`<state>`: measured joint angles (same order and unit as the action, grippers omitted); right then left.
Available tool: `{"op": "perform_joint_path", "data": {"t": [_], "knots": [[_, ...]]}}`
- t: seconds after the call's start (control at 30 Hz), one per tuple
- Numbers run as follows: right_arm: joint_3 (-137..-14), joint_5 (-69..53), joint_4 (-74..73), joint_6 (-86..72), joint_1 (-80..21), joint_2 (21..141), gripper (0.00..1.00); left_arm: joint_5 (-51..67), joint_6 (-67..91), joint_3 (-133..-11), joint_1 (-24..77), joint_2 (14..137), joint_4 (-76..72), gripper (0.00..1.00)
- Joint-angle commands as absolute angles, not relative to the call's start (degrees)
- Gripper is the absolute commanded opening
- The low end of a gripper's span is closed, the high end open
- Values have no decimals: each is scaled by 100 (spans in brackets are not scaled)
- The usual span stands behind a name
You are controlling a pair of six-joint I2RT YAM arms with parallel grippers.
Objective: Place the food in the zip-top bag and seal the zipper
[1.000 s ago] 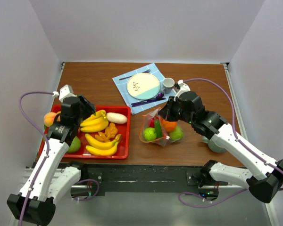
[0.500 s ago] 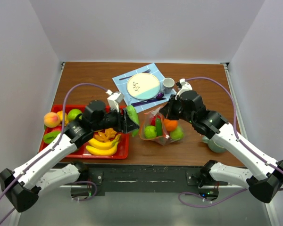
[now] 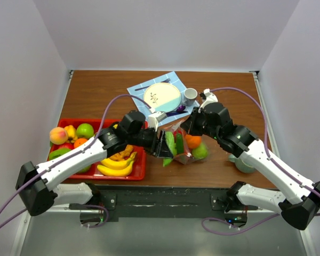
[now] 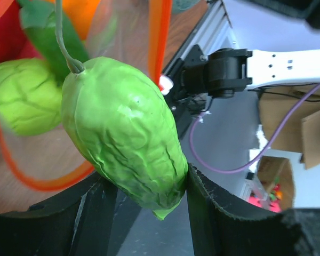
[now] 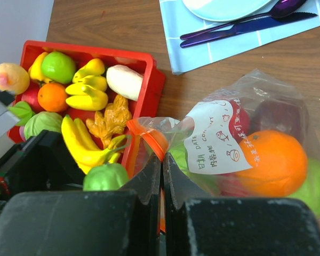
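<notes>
Surface is a brown wood-grain tabletop (image 3: pixel 106 90), boxed in by plain pale walls (image 3: pixel 165 32) on three sides. A black frame rail (image 3: pixel 160 200) runs along the near edge. The left wrist view catches brown cardboard boxes (image 4: pixel 280 114) out past the table edge.

The clear crinkly zip-top bag (image 5: pixel 250 88) lies on the tabletop just right of the red plastic tray (image 5: pixel 96 49) and in front of the blue checked napkin (image 3: pixel 137 95). Its mouth faces the tray. Inside are a glossy orange (image 5: pixel 266 154), a dark green cucumber (image 4: pixel 48 45), a lumpy light-green fruit (image 4: pixel 21 96) and something dark red. There is a white handwritten label (image 5: pixel 213 140) on the film.

Right fingers (image 5: pixel 149 208) are clenched tight on the bag's mouth edge, with film pinched between them. The orange-red zipper strip (image 4: pixel 159 42) stands open as a loop.

Left fingers (image 4: pixel 96 208) grasp a wrinkled green pear-shaped toy vegetable (image 4: pixel 122 133) near its lower end, stem end toward the bag. It sits right at the mouth; can't tell whether the tip has crossed the strip.

The tray holds yellow bananas (image 5: pixel 88 146), a green apple (image 3: pixel 85 129), a peach (image 3: pixel 57 135) and a white oblong piece (image 5: pixel 124 81). The napkin carries a pale round plate (image 3: pixel 161 97) and purple cutlery (image 3: pixel 168 113), with a small white cup (image 3: pixel 190 95) just beside the plate.
</notes>
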<state>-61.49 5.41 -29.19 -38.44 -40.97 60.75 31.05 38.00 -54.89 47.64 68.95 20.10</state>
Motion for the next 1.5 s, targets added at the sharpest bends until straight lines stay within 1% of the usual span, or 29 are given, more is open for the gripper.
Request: {"op": "perform_joint_path", "data": {"t": [0.0, 0.1, 0.33, 0.47, 0.63, 0.77, 0.8, 0.87, 0.97, 1.03, 1.07, 1.1, 1.13, 1.17, 1.23, 1.27, 1.37, 1.47], "knots": [[-6249, 633, -2760, -3946, -4113, 5854, 0, 3709, 4235, -5968, 4764, 7303, 1837, 7], [-6205, 677, -2795, -3946, -4113, 5757, 0, 3700, 4438, -5968, 4764, 7444, 1915, 3], [-6205, 660, -2795, -3929, -4113, 5757, 0, 3630, 4667, -5731, 4764, 7058, 1960, 4], [-6223, 554, -2742, -3955, -4113, 5748, 0, 3734, 4886, -5756, 4737, 7259, 1978, 3], [-6109, 440, -2725, -4060, -4174, 5555, 0, 3727, 5475, -6020, 4413, 7619, 1933, 2], [-6021, 422, -2742, -4139, -4263, 5414, 0, 3736, 6081, -5985, 4079, 7655, 1671, 5], [-6003, 396, -2733, -4148, -4289, 5397, 0, 3727, 6282, -5994, 4035, 7655, 1513, 8], [-5968, 378, -2699, -4192, -4350, 5396, 0, 3735, 6555, -6038, 4025, 7734, 1372, 10], [-5941, 352, -2672, -4227, -4456, 5423, 0, 3753, 6688, -6161, 4052, 7927, 1362, 17], [-5933, 387, -2654, -4245, -4509, 5423, 0, 3639, 6653, -6301, 4052, 8007, 1555, 32], [-5933, 413, -2654, -4245, -4509, 5414, 0, 3552, 6610, -6319, 4052, 7998, 1617, 46], [-5933, 430, -2663, -4228, -4509, 5405, 0, 3525, 6609, -6328, 4052, 7989, 1643, 53], [-5950, 492, -2689, -4219, -4509, 5414, 0, 3524, 6592, -6354, 4052, 7989, 1652, 57], [-6002, 536, -2716, -4175, -4509, 5397, 0, 3542, 6505, -6381, 4052, 7981, 1687, 65], [-6082, 632, -2838, -4131, -4500, 5414, 0, 3551, 6390, -6433, 4052, 7980, 1784, 71], [-6152, 737, -2865, -4087, -4509, 5423, 0, 3568, 6277, -6425, 4060, 7980, 1854, 78], [-6301, 800, -2971, -4017, -4509, 5449, 0, 3604, 6057, -6416, 4078, 7937, 1986, 82], [-6389, 817, -2997, -3990, -4500, 5484, 0, 3604, 5916, -6442, 4087, 7893, 2100, 82]]}}
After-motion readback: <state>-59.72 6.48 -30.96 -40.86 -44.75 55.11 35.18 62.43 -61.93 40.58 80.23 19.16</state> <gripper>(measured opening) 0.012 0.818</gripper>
